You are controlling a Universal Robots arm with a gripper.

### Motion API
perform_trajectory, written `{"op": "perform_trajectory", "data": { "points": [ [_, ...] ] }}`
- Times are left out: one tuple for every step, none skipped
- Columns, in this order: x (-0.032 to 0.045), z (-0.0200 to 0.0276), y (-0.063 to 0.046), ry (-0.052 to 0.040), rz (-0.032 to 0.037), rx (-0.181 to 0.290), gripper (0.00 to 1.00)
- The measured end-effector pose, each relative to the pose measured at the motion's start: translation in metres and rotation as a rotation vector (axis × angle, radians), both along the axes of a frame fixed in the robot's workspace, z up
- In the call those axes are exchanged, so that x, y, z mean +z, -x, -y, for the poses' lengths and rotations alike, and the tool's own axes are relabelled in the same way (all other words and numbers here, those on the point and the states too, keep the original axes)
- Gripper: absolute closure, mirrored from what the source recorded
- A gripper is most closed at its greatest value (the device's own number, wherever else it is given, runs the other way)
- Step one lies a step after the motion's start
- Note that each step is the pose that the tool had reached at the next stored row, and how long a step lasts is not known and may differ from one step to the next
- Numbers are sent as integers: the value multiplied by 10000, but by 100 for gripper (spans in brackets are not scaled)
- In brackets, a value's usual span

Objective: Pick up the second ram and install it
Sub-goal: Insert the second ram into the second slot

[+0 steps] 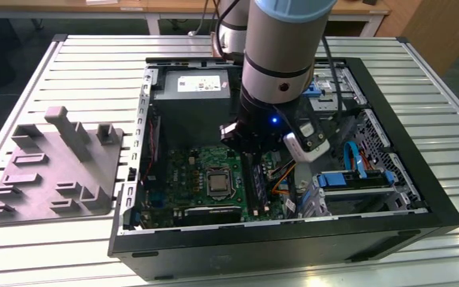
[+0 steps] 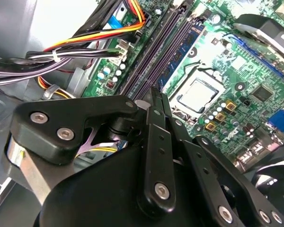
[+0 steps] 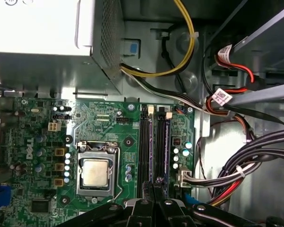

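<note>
Gripper point(image 2: 155, 97) fingers together, nothing seen clamped (tips low over mem slots point(image 3: 161, 146)). Second ram point(image 2: 179, 59) judged seated in slot beside CPU socket point(image 3: 95, 172). Long axis near-far, in line w/ tips.

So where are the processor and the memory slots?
Processor point(image 3: 95, 172): first wrist view, centre of its silver lid.
Memory slots point(image 3: 145, 146): first wrist view, midway along one black strip.

The arm point(image 1: 281, 60) reaches straight down from above. Its gripper point(image 2: 156, 93) points downward, and in the second wrist view the two thin fingers point(image 2: 160, 142) are pressed together.
</note>
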State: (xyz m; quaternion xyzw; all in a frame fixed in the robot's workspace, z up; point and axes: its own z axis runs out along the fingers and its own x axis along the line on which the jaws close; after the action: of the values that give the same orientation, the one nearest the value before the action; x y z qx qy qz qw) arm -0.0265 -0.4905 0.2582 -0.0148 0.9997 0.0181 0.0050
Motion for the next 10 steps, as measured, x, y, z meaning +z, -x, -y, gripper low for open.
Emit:
{"op": "perform_trajectory", "data": {
  "points": [
    [-11, 0, 0, 0, 0, 35, 89],
    [-22, 0, 0, 0, 2, 68, 89],
    [-34, 0, 2, -1, 4, 90, 89],
    [-47, 0, 5, 1, 4, 98, 89],
    [-62, 0, 7, 1, 4, 99, 89],
    [-74, 0, 8, 1, 4, 100, 89],
    [-85, 0, 8, 0, 4, 99, 89],
    [-93, 0, 8, 0, 4, 84, 89],
    [-100, 0, 9, -1, 4, 50, 89],
    [-106, 1, 9, 0, 4, 11, 89]
  ]
}}
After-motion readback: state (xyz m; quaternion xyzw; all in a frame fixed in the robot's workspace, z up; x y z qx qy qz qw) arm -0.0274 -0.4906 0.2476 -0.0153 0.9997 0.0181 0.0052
